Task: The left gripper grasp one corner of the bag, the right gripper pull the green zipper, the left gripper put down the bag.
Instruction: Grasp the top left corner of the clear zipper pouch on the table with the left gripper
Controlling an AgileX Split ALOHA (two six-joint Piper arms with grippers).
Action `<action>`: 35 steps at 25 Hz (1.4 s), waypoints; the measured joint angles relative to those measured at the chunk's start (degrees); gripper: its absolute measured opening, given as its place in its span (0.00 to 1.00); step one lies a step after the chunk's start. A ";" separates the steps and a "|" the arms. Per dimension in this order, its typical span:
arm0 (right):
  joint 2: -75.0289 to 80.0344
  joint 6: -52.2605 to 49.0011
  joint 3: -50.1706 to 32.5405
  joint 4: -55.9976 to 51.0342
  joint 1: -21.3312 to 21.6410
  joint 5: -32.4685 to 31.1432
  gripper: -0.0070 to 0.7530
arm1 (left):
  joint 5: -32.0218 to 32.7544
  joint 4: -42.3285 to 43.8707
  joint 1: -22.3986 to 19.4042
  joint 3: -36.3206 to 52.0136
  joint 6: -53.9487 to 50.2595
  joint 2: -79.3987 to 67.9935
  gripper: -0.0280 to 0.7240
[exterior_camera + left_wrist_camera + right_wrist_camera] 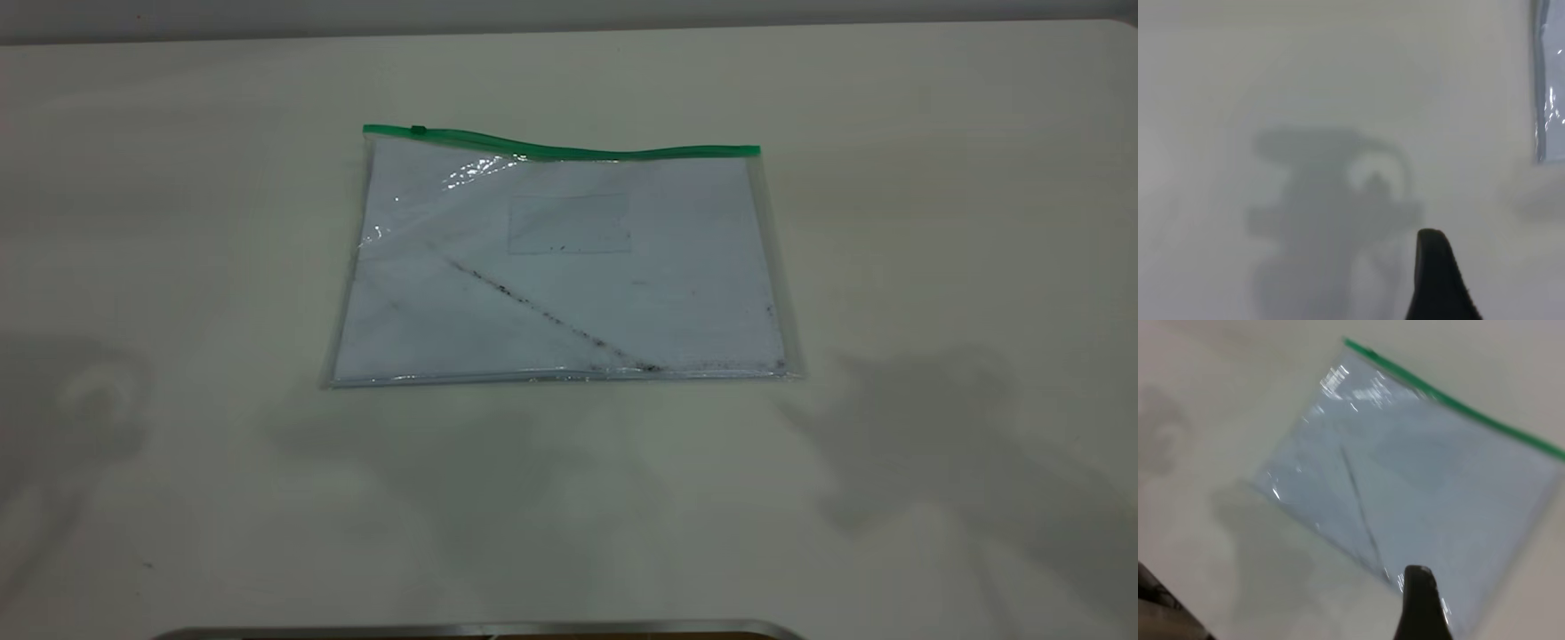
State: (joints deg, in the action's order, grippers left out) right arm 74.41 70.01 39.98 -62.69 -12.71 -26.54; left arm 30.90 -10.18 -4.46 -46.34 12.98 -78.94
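Left pincer [1439,280] shows only as 1 dark wedge finger in its wrist view, above bare worktop [178,222], w/ a sliver of the bag [560,267] at the frame edge; well apart from it, nothing visibly in its grip. Can't tell how far it's open. Right pincer [1423,603] likewise shows just 1 slim finger tip, hanging over the bag's plain long edge, opp. the green side; no contact visible, spread can't be judged either. Neither arm appears in the exterior view, only soft shadows on the worktop left & right of the bag.

Bag lies flat near the worktop's centre, clear plastic w/ white paper inside. Green zipper [569,147] runs along the far long edge, slightly wavy, w/ the small slider tab [418,131] sitting close to the left end. Corner of the bag [369,133] at that left end rests on the worktop, untouched. A dark diagonal smudge [551,320] crosses the paper from mid-left down toward the near-right edge. A faint rectangular pocket outline [569,224] sits below the zipper, probably a label window. Glare streaks mark the plastic near the upper left. A metal-edged strip [480,629] shows at the near edge of the exterior view.
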 joint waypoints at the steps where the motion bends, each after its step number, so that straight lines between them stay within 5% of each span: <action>1: 2.64 2.19 1.83 -2.07 -1.36 0.28 0.77 | -1.15 -1.83 0.00 -1.52 1.79 -3.17 0.73; 9: 19.89 6.13 13.31 -10.13 -9.69 0.22 0.77 | -2.96 -23.10 0.00 -17.34 23.01 -27.44 0.73; 16: 26.47 6.11 17.44 -14.63 -10.79 -1.30 0.77 | 4.62 -46.66 0.00 -32.28 47.27 -48.26 0.76; 22: 26.66 6.11 17.46 -15.82 -10.79 -1.30 0.77 | 4.49 -49.73 0.11 -39.40 50.57 -58.89 0.85; 35: 26.66 6.11 17.46 -16.03 -10.79 -1.30 0.77 | 4.18 -56.67 4.59 -47.13 54.19 -68.48 0.83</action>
State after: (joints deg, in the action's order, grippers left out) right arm 101.08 76.12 57.44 -78.72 -23.51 -27.84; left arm 35.08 -66.85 0.13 -93.48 67.16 -147.41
